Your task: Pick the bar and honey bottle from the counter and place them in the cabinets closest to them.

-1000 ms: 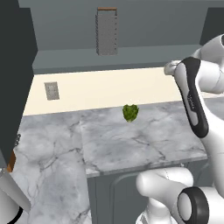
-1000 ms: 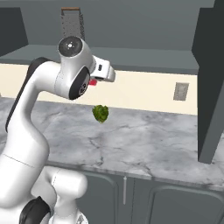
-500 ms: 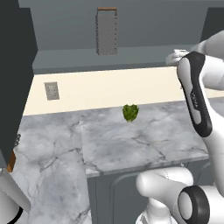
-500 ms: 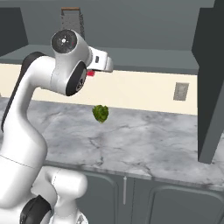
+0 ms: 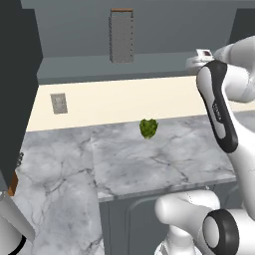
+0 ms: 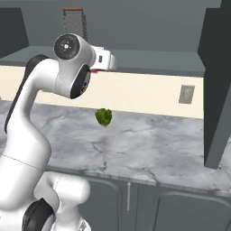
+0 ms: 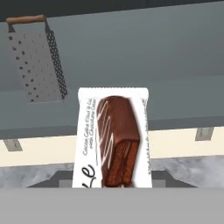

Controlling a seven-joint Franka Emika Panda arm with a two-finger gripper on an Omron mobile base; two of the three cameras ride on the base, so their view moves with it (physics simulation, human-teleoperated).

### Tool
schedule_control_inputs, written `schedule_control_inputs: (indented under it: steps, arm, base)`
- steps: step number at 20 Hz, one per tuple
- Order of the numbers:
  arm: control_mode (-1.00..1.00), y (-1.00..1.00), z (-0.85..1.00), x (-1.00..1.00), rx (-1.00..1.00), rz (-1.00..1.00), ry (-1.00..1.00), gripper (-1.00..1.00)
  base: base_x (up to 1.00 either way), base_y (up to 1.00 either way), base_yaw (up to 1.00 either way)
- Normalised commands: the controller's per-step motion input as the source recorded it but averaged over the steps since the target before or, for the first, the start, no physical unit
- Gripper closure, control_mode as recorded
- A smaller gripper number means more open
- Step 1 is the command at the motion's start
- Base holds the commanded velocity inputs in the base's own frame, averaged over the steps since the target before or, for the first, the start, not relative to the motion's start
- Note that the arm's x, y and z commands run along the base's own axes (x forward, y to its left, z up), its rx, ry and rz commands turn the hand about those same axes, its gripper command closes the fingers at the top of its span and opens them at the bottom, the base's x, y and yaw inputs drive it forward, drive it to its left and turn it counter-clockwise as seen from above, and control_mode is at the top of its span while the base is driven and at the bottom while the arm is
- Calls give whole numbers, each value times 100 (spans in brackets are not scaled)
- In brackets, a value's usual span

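The bar (image 7: 113, 140), a white packet picturing a chocolate bar, stands upright between my fingers, and my gripper (image 7: 113, 181) is shut on its lower end. From the right base view the gripper (image 6: 104, 61) is raised at the height of the open cabinets' shelf (image 6: 149, 61), with a red edge of the bar (image 6: 94, 71) peeking below it. In the left base view the gripper (image 5: 200, 54) hangs just in front of that shelf (image 5: 149, 64). The marbled counter (image 5: 149, 164) lies well below. The honey bottle is out of view.
A metal grater (image 7: 35, 61) with a wooden handle stands on the shelf, left of the bar. A green leafy lump (image 5: 148, 128) sits on the counter by the wall. A wall socket (image 6: 187, 94) and a dark open cabinet door (image 6: 216, 81) are at the right.
My hand has risen with the bar, from below the shelf's edge up to shelf height. The green lump and the grater have not moved.
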Motion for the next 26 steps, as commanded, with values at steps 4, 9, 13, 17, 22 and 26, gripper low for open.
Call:
schedule_control_inputs:
  steps: [4,9,13,17,22,26]
  arm:
    - [-100,4,5,37,0,0,-2,100]
    - [-100,2,1,39,0,1,-2,100]
    - [-100,4,0,41,0,2,-2,100]
    - [-100,2,0,44,2,3,0,100]
    - [-100,4,5,37,0,4,5,100]
    - [-100,5,0,31,0,4,8,100]
  base:
    - [0,0,0]
    - [0,0,0]
    - [0,0,0]
    - [0,0,0]
    - [0,0,0]
    - [0,0,0]
